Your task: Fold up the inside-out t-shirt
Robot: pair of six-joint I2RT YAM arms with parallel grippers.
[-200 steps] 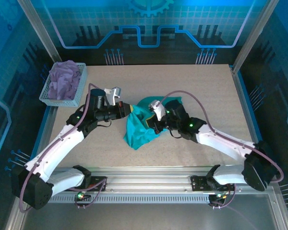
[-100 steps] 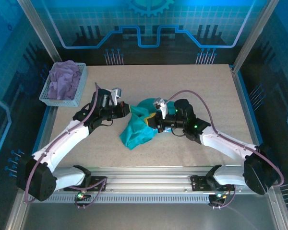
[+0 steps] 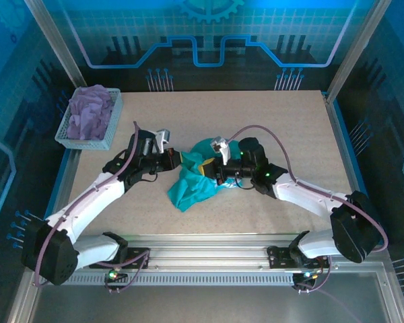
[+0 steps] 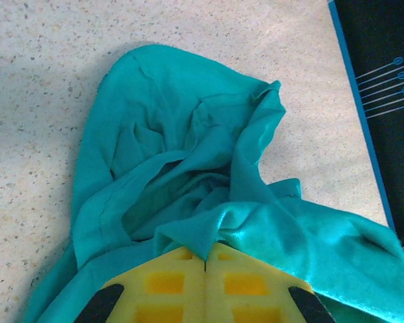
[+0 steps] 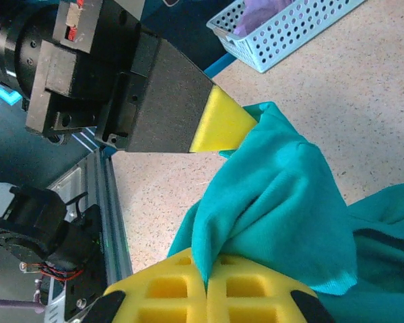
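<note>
The speckled table (image 3: 276, 134) is carrying the inside-out t-shirt (image 3: 190, 190), which is lying as a crumpled teal heap near its middle, between the two arms. Compared with a second ago, the heap is sitting slightly further left, its near lobe is reaching more toward the left arm, and both sets of fingers have come slightly leftward.

At the far left corner a perforated basket (image 3: 87, 140) is holding a lavender garment (image 3: 91, 111), well apart from the shirt.

The left fingers (image 3: 179, 159) are pressing fully together on a fold at the heap's far left edge. In the left wrist view their yellow faces are meeting with teal cloth pinched in the seam, and the rest of the shirt is spreading away ahead of them.

The right fingers (image 3: 209, 167) are likewise clamping shut on a ridge of the shirt. They are sitting just right of the left fingers, whose yellow tip is touching the same cloth.
</note>
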